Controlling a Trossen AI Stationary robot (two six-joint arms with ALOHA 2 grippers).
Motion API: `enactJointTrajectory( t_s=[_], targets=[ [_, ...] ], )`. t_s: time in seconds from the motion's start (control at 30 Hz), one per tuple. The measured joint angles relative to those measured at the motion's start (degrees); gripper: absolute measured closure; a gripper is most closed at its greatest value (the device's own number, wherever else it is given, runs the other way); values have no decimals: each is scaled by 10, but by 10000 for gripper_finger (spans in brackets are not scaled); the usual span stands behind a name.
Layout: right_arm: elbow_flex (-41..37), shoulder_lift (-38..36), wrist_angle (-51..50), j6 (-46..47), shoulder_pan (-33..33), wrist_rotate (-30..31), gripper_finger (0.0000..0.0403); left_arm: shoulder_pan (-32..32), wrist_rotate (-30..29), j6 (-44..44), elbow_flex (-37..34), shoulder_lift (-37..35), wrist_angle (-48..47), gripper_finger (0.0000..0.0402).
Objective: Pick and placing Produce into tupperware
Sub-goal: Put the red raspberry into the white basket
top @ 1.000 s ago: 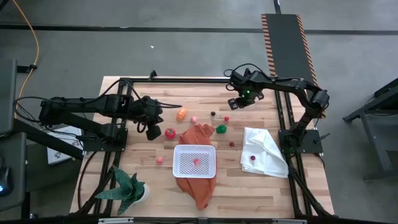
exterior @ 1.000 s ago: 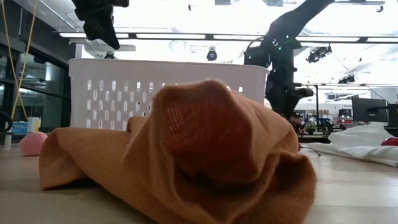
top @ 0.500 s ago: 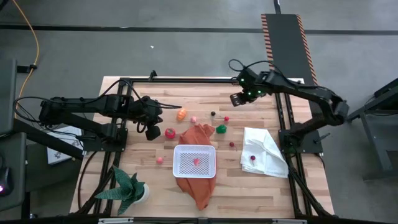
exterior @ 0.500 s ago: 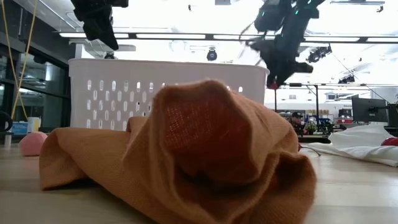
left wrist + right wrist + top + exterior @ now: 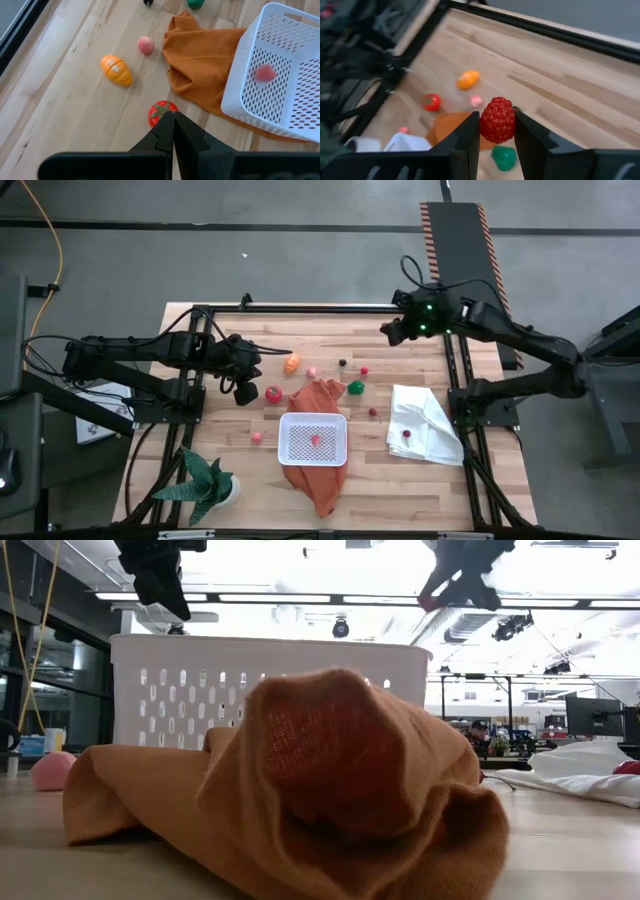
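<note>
The white perforated tupperware [image 5: 313,440] sits on an orange cloth [image 5: 318,395] with a pink piece [image 5: 265,73] inside. Toy produce lies on the wood: a red tomato [image 5: 273,393], an orange piece [image 5: 291,364], a pink one [image 5: 312,372], a green one [image 5: 356,387] and small dark ones. My right gripper [image 5: 392,332] is raised over the far right part of the table, shut on a red bumpy berry [image 5: 497,120]. My left gripper [image 5: 247,388] hovers shut, just left of the tomato [image 5: 161,110], well above the table in the low view [image 5: 160,580]. My right gripper pinches the red berry by its two sides [image 5: 485,122] between its two fingers [image 5: 470,135]. The berry is lifted clear, high above the table, and its upper half stands out past the fingertips.
A crumpled white cloth [image 5: 425,423] lies at the right with a red piece [image 5: 407,433] on it. A green spiky potted plant [image 5: 205,480] stands at the near left corner. A pink piece [image 5: 257,437] lies left of the container. The orange cloth fills the low view's foreground [image 5: 330,780].
My right gripper has risen and drawn back toward the table's far right corner, carrying the red berry; in the low view it climbs from beside the container to the top of the picture. My left arm and the things on the table have stayed put.
</note>
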Motion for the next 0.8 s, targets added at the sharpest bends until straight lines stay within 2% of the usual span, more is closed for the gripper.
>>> enactJointTrajectory(
  t_s=[0.47,0.8],
  targets=[
    [0,-31,33,-44,106,-13,315,0,0,0,0,0,0,401],
    [0,-31,130,-73,214,-18,315,0,0,-14,0,0,1,401]
  ],
)
